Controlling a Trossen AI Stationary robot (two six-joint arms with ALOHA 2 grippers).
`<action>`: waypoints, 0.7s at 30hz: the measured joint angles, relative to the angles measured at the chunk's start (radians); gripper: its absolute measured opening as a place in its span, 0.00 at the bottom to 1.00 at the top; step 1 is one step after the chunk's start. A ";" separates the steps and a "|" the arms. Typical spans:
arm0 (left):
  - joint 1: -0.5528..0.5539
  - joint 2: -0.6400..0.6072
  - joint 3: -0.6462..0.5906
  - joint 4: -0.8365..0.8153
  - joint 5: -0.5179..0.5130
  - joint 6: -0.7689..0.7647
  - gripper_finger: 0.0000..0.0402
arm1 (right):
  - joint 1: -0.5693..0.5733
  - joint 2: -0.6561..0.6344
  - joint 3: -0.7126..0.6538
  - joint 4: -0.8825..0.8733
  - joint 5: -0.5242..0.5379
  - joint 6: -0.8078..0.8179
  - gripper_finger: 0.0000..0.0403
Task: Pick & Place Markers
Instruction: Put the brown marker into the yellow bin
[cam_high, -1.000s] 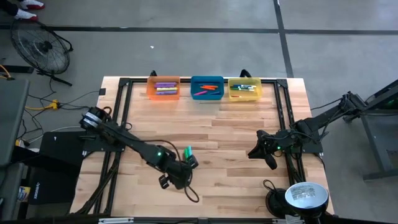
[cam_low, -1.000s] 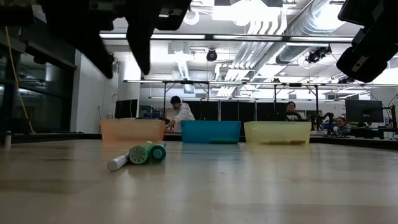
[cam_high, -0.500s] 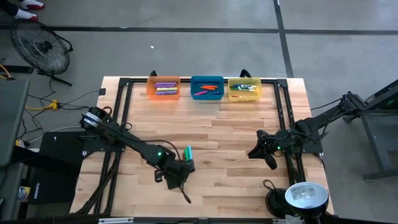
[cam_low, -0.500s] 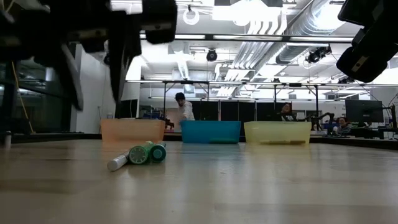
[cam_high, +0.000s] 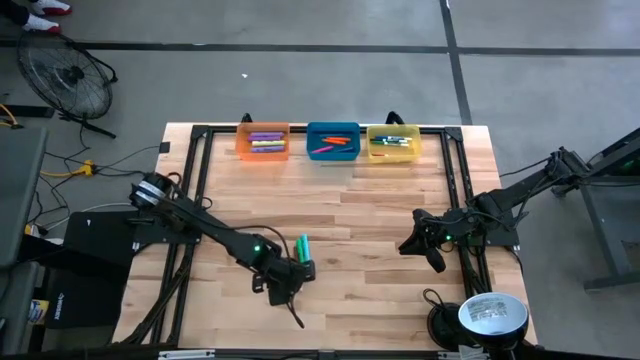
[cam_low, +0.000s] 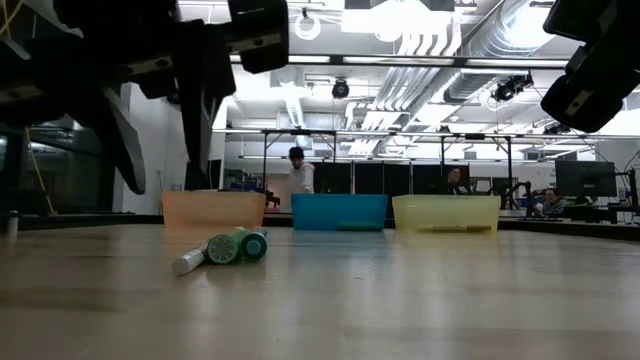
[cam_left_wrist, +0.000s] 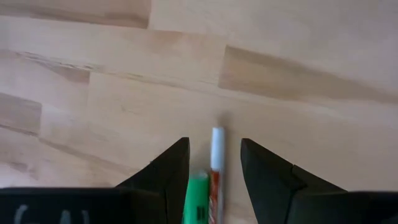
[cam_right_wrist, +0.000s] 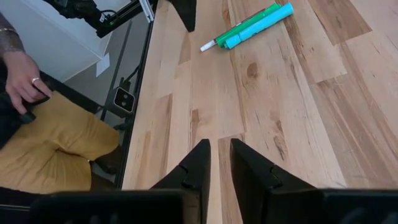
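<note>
Two grippers: both hang above the wooden table (cam_high: 380, 215), well apart from each other
Left gripper (cam_high: 297, 266): near the table's front, just above the loose markers; in its wrist view the dark fingers (cam_left_wrist: 171, 171) stand apart with two markers showing in the gap, fingers not touching them
Right gripper (cam_high: 406, 246): waits toward the table's right side, raised; in its wrist view the fingers (cam_right_wrist: 196, 163) stand nearly together with a narrow gap, nothing between them
Loose markers (cam_low: 222, 249): a small cluster lying flat on the bare wood at centre-front; in the low view, green and teal caps face the camera with a white-tipped one beside them; the right wrist view shows them side by side, touching (cam_right_wrist: 249, 25)
Orange bin (cam_high: 263, 141): at the far edge, leftmost of three; holds purple and yellow markers
Blue bin (cam_high: 333, 140): middle of the row, just beside the orange one; holds orange markers
Yellow bin (cam_high: 393, 143): rightmost of the row; holds green and blue markers
Person (cam_low: 299, 171): stands in the room beyond the bins, seen in the low view
Another person (cam_right_wrist: 37, 124): seated beside the table edge, hand on lap, in the right wrist view
</note>
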 joint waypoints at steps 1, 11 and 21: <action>0.000 0.016 0.001 0.020 0.000 0.000 0.35 | 0.000 0.000 0.000 0.000 0.000 0.000 0.12; 0.000 0.089 0.000 0.061 -0.025 0.000 0.35 | 0.000 0.000 0.000 0.000 0.000 0.000 0.12; 0.006 0.090 0.000 0.053 -0.080 0.001 0.35 | 0.000 0.000 0.000 0.000 0.000 0.000 0.12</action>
